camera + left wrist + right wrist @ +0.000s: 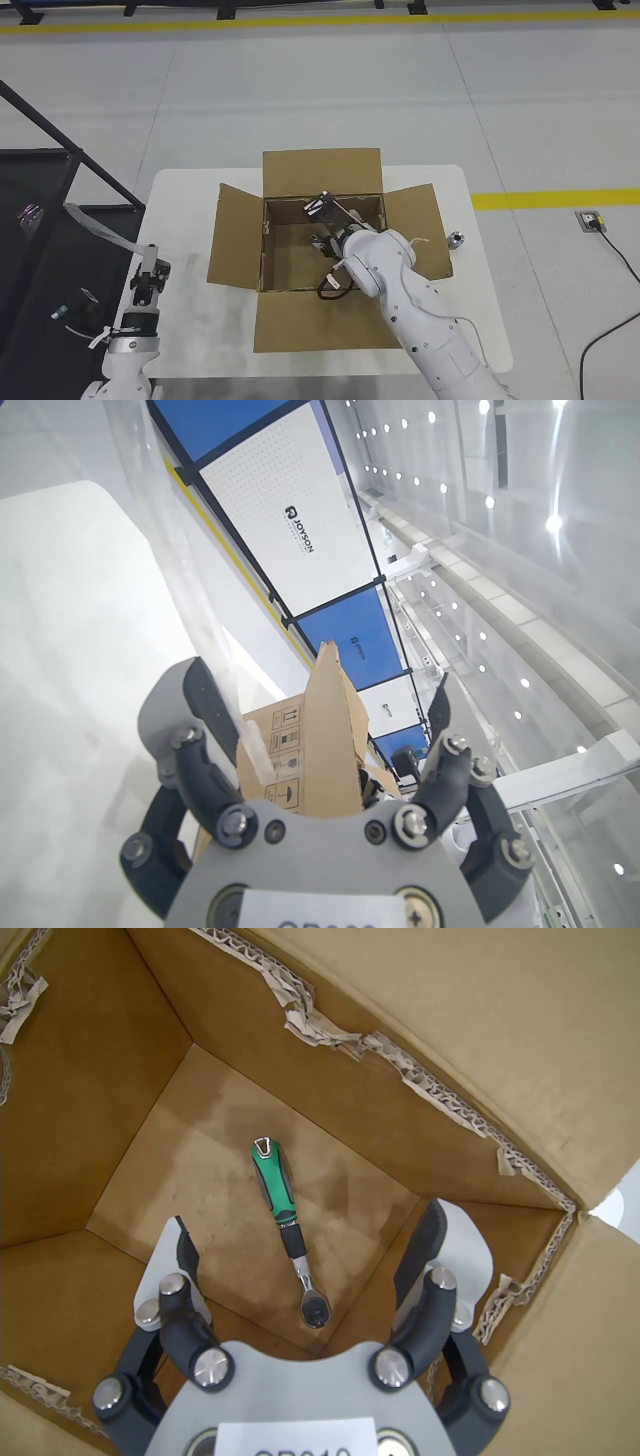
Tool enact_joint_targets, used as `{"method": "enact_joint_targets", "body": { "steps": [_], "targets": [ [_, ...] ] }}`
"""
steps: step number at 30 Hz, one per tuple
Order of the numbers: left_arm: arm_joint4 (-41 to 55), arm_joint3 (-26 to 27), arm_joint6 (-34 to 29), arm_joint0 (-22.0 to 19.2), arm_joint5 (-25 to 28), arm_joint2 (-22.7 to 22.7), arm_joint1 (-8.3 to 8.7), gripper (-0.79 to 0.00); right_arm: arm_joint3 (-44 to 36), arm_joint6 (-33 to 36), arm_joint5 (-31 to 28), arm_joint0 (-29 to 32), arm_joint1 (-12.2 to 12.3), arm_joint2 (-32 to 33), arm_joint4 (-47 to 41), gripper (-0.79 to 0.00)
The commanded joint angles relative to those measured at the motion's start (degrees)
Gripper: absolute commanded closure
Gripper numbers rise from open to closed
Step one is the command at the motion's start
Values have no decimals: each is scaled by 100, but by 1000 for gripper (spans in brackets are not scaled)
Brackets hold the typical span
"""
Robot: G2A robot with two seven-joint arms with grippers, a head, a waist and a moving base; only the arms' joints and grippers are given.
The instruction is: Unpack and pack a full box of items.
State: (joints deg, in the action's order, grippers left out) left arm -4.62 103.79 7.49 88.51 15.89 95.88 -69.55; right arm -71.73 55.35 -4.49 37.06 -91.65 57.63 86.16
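Down on the box floor, ratchet wrench sits straight under the right gripper (wide open, empty), head end closest.

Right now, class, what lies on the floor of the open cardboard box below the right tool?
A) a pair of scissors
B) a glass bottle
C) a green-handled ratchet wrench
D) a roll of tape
C: the right wrist view shows a green-handled ratchet wrench lying flat on the bare floor of the box, with the open right tool above it and not touching it.
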Motion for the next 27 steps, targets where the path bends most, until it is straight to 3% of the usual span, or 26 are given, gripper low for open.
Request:
{"method": "enact_joint_targets", "body": {
  "steps": [1,11,22,24,27],
  "targets": [
    [42,47,-24,3,24,16,-7,-785,143,312,96,-50,-38,-131,80,-785],
    [-34,104,-168,13,45,14,-35,-785,2002,1040,-126,-1193,-423,-650,-727,-785],
    [17,49,-240,59,142,92,-64,-785,4217,808,-514,-2226,-791,-822,-1471,-785],
    [24,42,-256,61,146,100,-69,-785,4525,741,-589,-2348,-837,-827,-1562,-680],
    [15,38,-280,53,143,103,-77,-785,4876,640,-662,-2467,-909,-853,-1661,-634]
  ]
}}
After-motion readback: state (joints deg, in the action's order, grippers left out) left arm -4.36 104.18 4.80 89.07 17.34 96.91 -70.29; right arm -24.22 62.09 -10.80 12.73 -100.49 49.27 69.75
